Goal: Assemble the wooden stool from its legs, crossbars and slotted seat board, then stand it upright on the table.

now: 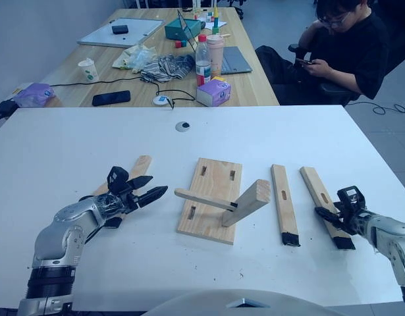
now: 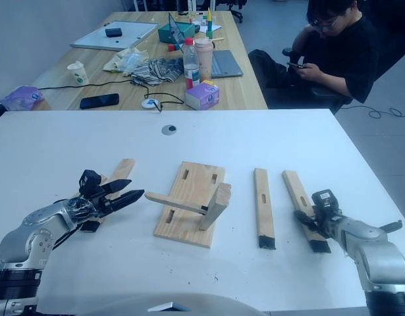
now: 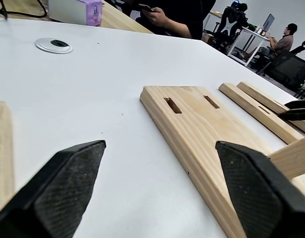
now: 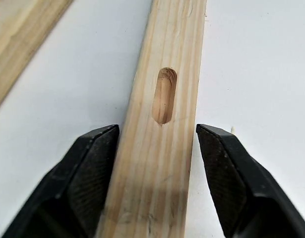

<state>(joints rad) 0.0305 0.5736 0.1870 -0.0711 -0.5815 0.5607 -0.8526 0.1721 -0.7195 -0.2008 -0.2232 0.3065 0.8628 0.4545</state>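
The slotted seat board [image 1: 212, 197] lies flat mid-table. In its near right slot stands a thick leg [image 1: 249, 201] with a thin crossbar [image 1: 201, 198] stuck in its side. Two more slotted legs [image 1: 284, 203] [image 1: 319, 192] lie side by side to the right. My right gripper [image 1: 334, 216] is open and straddles the near end of the rightmost leg [image 4: 164, 99], one finger [image 4: 88, 173] on each side. Left of the board, my left gripper [image 1: 151, 191] is open and points at the crossbar's free end. It hovers over another wooden piece [image 1: 140, 164]. The board [image 3: 207, 124] lies ahead of its fingers [image 3: 68, 183].
A round cable grommet [image 1: 183, 126] sits in the white table behind the board. Beyond the far edge stands a second table [image 1: 70, 85] crowded with a bottle [image 1: 203, 60], a laptop, a phone and cloths. White tabletop surrounds the parts.
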